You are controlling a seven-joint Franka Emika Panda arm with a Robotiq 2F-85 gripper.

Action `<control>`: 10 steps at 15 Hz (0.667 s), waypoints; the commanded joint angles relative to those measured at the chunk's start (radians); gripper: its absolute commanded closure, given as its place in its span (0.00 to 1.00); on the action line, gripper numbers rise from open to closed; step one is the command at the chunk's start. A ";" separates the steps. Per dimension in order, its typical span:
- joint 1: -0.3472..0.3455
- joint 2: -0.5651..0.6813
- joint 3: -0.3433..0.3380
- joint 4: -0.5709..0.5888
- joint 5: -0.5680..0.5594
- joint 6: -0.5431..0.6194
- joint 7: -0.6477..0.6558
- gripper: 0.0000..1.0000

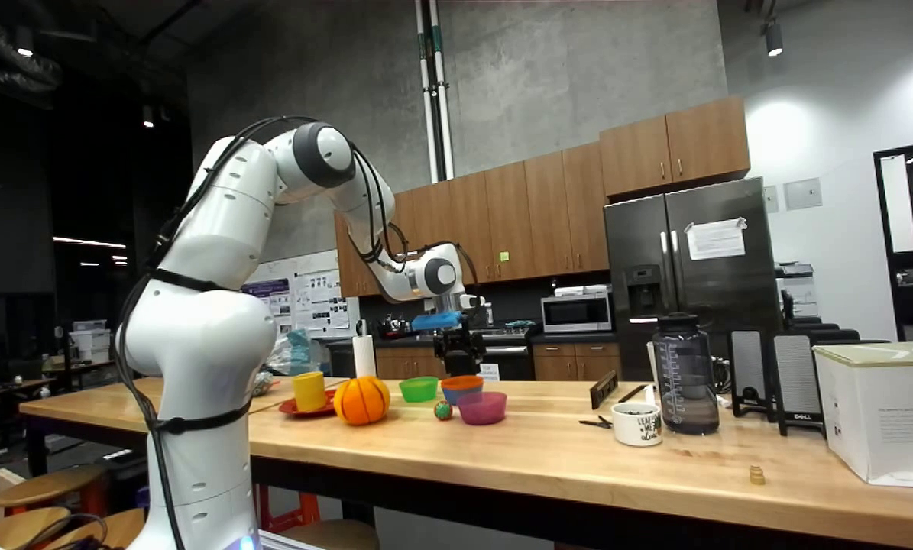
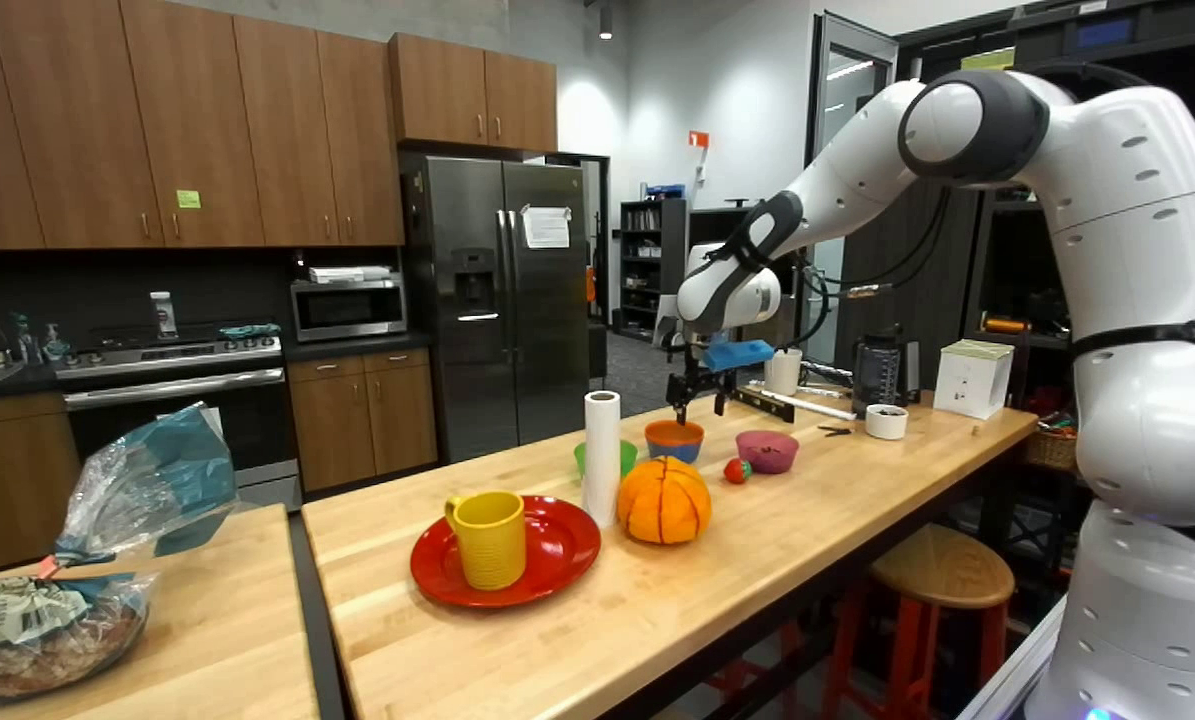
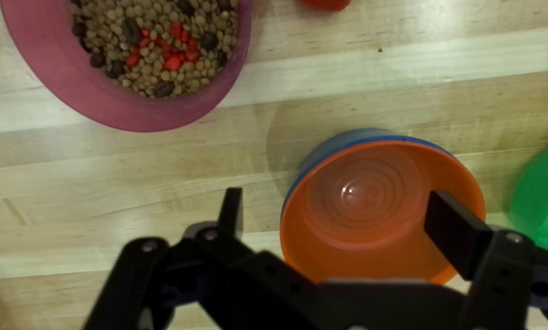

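Observation:
My gripper is open and empty. In the wrist view its right finger overlaps the orange bowl and its left finger is over bare wood. In both exterior views the gripper points down above the orange bowl, which is nested in a blue bowl. A pink bowl holds tan grains, dark beans and red bits; it also shows in an exterior view. A green bowl stands on the orange bowl's other side. A small red and green object lies near the pink bowl.
An orange pumpkin, a white paper roll and a red plate with a yellow mug stand on the wooden table. A white cup, dark bottle, black level and box stand toward the other end.

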 commanded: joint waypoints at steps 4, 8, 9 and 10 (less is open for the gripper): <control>-0.001 0.071 -0.001 0.075 0.022 -0.028 0.012 0.00; -0.004 0.086 0.001 0.089 0.031 -0.030 0.012 0.03; -0.004 0.088 0.001 0.091 0.032 -0.028 0.014 0.03; -0.004 0.090 0.001 0.091 0.033 -0.029 0.015 0.08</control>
